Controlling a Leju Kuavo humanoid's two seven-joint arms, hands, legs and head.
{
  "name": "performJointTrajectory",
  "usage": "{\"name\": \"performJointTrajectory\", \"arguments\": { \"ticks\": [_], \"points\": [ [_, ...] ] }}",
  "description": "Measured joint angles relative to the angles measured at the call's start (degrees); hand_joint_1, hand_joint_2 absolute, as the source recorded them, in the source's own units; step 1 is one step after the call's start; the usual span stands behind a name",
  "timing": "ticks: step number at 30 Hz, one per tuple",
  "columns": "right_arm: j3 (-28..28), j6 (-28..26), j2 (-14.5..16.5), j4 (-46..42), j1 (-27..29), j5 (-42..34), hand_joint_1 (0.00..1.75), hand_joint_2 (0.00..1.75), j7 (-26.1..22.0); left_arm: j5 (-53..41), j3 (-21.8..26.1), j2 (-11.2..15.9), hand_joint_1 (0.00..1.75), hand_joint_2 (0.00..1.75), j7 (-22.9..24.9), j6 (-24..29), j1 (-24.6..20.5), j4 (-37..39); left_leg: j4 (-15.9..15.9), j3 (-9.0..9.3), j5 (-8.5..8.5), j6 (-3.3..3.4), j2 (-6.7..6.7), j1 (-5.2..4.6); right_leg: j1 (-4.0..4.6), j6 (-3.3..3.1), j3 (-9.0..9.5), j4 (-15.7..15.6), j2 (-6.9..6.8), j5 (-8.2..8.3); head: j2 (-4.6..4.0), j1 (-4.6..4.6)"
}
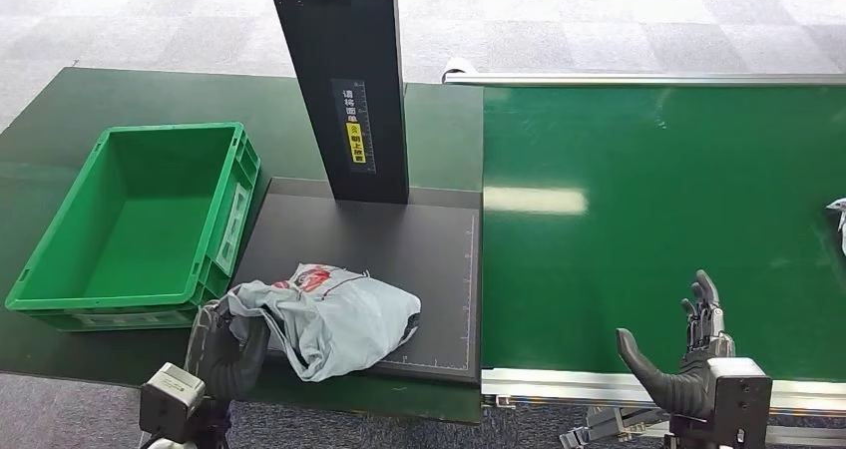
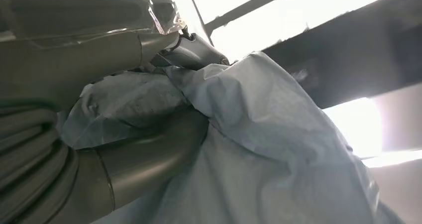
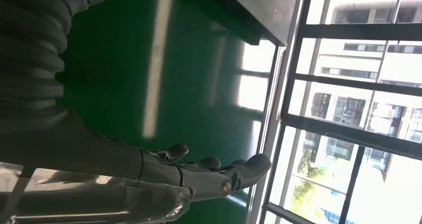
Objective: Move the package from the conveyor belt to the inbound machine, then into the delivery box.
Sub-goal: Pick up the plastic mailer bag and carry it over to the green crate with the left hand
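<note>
— So, where do we have the package (image 1: 334,317)?
— We see it lying on the black platform of the inbound machine (image 1: 399,244), at about seven o'clock from the machine's upright black column (image 1: 344,80). It is a soft grey bag with a red print on top, crumpled at its near-left corner.
— And our left hand (image 1: 227,347)?
— We grip that crumpled corner: in the left wrist view the thumb (image 2: 149,159) and the darker fingers (image 2: 194,52) close around a fold of the grey plastic.
— What about our right hand (image 1: 688,354)?
— It hovers over the near edge of the green conveyor belt (image 1: 648,200), fingers apart and stretched out, holding nothing. From the package it sits at roughly three o'clock, well apart.
— The delivery box (image 1: 60,299)?
— We see the green crate at ten o'clock from the package, just beside the platform's left edge. Another pale parcel (image 1: 838,220) peeks in at the belt's far right.
</note>
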Motion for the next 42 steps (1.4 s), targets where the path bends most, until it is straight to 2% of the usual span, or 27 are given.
{"name": "performJointTrajectory", "arguments": {
  "ticks": [6,8,13,17,26,31,42],
  "points": [
    [0.65,0.00,-0.06,0.85,-0.41,-0.34,0.00,1.75,-0.31,-1.26,0.10,3.05,1.75,1.75,-0.18,4.64,-5.99,-1.45,0.01,0.03,0.04,-0.01,0.03,0.00,0.00,-0.01,0.00,0.01,0.02,0.02,0.00,0.00],
    [1.28,-0.36,-0.26,1.73,-1.32,-0.64,0.00,1.75,-0.57,-0.37,0.19,5.14,1.75,1.75,0.41,8.05,-11.00,-0.89,0.01,0.01,0.11,-0.04,0.00,0.00,0.00,-0.04,0.00,0.02,-0.01,0.05,0.00,0.00],
    [3.57,-2.17,-1.52,4.92,-3.87,-2.81,0.00,1.75,-0.74,1.75,1.94,10.76,1.75,1.75,5.47,12.84,-27.85,3.67,0.01,0.02,0.27,-0.11,0.03,0.02,0.03,-0.16,0.01,0.08,0.02,0.22,0.00,-0.01],
    [5.34,-2.82,-2.54,7.11,-4.80,-3.80,0.00,1.75,-0.86,3.08,3.84,14.02,1.75,1.75,7.54,14.96,-35.87,6.19,0.01,0.02,0.27,-0.12,0.12,0.02,0.03,-0.17,-0.03,0.10,0.12,0.24,0.00,-0.01],
    [7.62,-3.54,-4.26,9.83,-6.58,-4.78,0.00,1.75,-0.67,4.05,5.59,18.02,1.75,1.75,8.86,18.34,-40.88,8.42,0.01,-0.15,0.26,-0.12,0.13,0.01,0.03,-0.17,-0.22,0.10,0.14,0.22,0.00,-0.01],
    [8.53,-3.91,-5.37,11.12,-7.63,-5.43,0.00,1.75,-0.46,3.71,6.36,20.16,1.75,1.75,9.28,22.39,-43.77,11.00,0.01,-0.14,0.26,-0.12,0.12,0.02,0.03,-0.17,-0.21,0.10,0.13,0.23,0.00,-0.01],
    [9.29,-3.96,-6.08,12.62,-7.86,-5.52,0.00,1.75,-0.44,3.31,6.53,22.03,1.75,1.75,8.66,24.24,-44.85,13.93,0.02,-0.16,0.26,-0.12,0.12,0.01,0.03,-0.17,-0.22,0.10,0.13,0.22,0.00,0.00]
  ]
}}
